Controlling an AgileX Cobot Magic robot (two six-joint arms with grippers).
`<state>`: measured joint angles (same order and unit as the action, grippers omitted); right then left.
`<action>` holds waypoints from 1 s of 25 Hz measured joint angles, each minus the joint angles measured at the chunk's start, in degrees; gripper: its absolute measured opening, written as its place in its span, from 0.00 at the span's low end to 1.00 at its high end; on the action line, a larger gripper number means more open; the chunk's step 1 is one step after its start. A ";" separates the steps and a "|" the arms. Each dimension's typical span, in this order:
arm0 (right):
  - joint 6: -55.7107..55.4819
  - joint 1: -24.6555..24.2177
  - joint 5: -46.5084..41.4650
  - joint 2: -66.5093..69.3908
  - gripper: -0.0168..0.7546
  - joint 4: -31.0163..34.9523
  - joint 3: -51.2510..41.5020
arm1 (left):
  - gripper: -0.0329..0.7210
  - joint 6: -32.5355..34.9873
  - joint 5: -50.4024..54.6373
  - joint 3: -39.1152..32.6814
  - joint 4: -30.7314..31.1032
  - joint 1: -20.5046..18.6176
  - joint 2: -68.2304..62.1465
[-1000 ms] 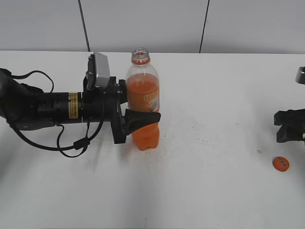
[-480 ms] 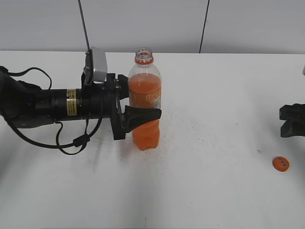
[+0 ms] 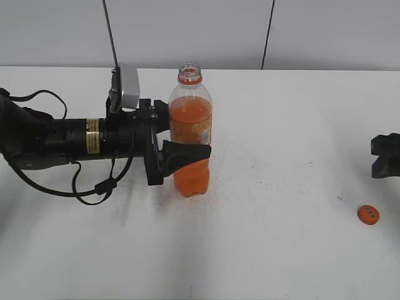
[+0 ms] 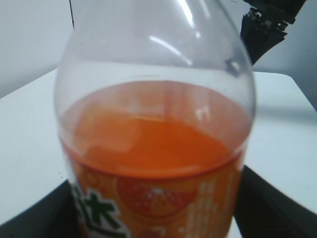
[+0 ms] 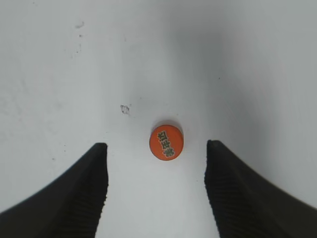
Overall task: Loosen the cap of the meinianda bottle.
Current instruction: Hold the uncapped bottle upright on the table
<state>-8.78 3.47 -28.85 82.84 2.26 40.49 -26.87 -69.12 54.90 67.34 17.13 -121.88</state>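
The meinianda bottle (image 3: 190, 134) stands upright on the white table with its mouth open and no cap on it. My left gripper (image 3: 187, 150) is shut on the bottle's labelled waist; in the left wrist view the bottle (image 4: 153, 148) fills the frame between the black fingers. The orange cap (image 3: 368, 214) lies flat on the table at the right. In the right wrist view the cap (image 5: 166, 142) lies just beyond my right gripper (image 5: 156, 168), which is open and empty above the table. In the exterior view only part of the right gripper (image 3: 386, 156) shows at the right edge.
The white table (image 3: 281, 125) meets a grey panelled wall at the back. The left arm's black cables (image 3: 94, 187) hang above the table at the left.
The right gripper has drawn back to the right, away from the cap on the table. The left gripper stayed at the bottle over the last second.
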 joint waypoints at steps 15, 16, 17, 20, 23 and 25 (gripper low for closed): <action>0.00 0.00 -2.22 -2.85 0.62 0.00 0.00 | 0.72 -1.51 0.17 -0.25 0.93 0.00 5.32; 0.00 0.00 -2.49 -2.85 0.62 0.00 0.00 | 0.72 -1.68 0.22 -0.25 1.05 0.00 5.95; 0.00 0.00 -2.70 -2.85 0.62 0.00 0.00 | 0.72 -1.87 0.17 -0.25 1.18 0.00 6.78; 0.00 0.00 -3.14 -2.85 0.62 0.00 0.00 | 0.72 -1.90 0.11 -0.25 1.35 0.00 9.10; 0.00 0.00 -3.44 -2.85 0.62 0.00 0.00 | 0.72 -1.90 0.11 -0.25 1.35 0.00 11.37; 0.00 0.00 -3.70 -2.85 0.62 0.00 0.00 | 0.72 -1.90 0.11 -0.26 1.23 0.00 12.87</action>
<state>-8.78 3.47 -32.55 79.99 2.26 40.49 -28.77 -69.01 54.64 68.57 17.13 -109.01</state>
